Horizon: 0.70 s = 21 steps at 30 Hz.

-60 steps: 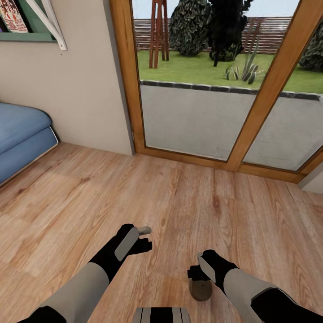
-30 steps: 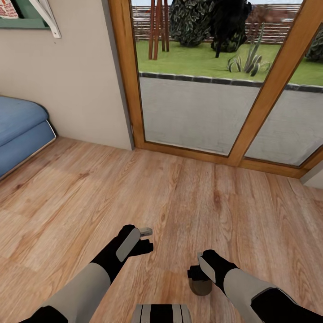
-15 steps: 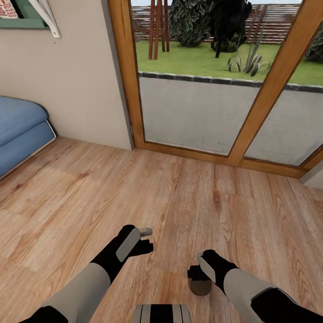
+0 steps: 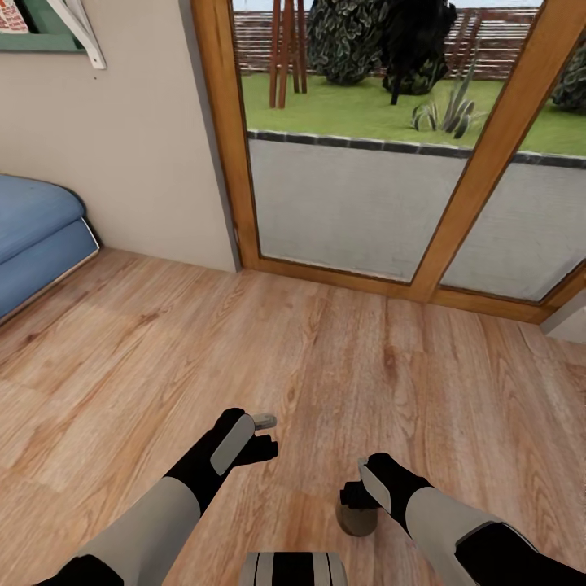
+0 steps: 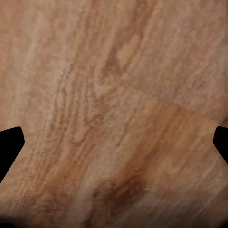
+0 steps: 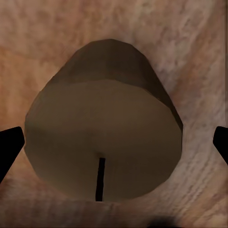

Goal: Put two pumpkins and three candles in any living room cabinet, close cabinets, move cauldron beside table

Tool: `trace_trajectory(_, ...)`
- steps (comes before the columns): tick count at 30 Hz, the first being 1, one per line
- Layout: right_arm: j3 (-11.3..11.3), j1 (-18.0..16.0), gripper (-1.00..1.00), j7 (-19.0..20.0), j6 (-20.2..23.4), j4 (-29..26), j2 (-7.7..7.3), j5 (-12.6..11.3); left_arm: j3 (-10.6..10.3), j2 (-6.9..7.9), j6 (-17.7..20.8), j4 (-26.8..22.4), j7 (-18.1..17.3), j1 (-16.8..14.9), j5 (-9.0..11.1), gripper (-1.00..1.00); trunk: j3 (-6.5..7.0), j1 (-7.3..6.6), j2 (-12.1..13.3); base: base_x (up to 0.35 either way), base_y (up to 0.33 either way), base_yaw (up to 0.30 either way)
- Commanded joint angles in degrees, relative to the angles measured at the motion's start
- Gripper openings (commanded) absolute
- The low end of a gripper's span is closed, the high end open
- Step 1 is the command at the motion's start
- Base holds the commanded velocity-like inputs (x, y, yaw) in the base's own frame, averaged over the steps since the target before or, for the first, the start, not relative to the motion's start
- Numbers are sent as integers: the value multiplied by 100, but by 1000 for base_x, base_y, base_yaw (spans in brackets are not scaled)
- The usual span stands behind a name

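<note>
**Ana:** Candle (image 4: 358, 518) is the one task thing I can find. It stands under the right gripper (image 4: 356, 496), low in the head view and on the wooden floor (image 4: 342, 358). Do you agree?

**Ben:** Yes. In the right wrist view the candle (image 6: 102, 147) sits between the two dark fingertips (image 6: 9, 147), with its flat top and a thin black wick turned to the camera. It is a short, squat, grey-olive cylinder. The right gripper is spread wide and does not grip it; I see the floor behind it, and it stands on the boards.

**Ana:** And the left gripper (image 4: 262, 433)?

**Ben:** It is held out over the floor, a little further forward than the right one. In the left wrist view its dark fingertips (image 5: 10, 145) stand spread wide at the two edges of the picture, and only floor planks are between them. So it is spread apart and carries nothing.

**Ana:** What is around the robot?

**Ben:** Ahead is a big glass door with a wooden frame (image 4: 232, 146); behind the glass are a paved strip, grass and bushes. To the left is a beige wall (image 4: 114, 138), and a blue sofa (image 4: 37, 236) stands against it at the left edge. High in the left corner is a green shelf with a white bracket (image 4: 77, 32).
</note>
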Motion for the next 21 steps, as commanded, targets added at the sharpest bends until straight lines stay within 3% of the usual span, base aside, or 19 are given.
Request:
trace_trajectory(1,35,-1,100,-41,26,-11,-1,-61,-18,3,3,-7,58,-3,61,100,-4,-1,-2,0,-42,0)
trace_trajectory(21,35,-1,100,-40,26,-11,-1,-61,-18,3,-6,29,58,-3,53,100,-4,-1,-2,0,2,0)
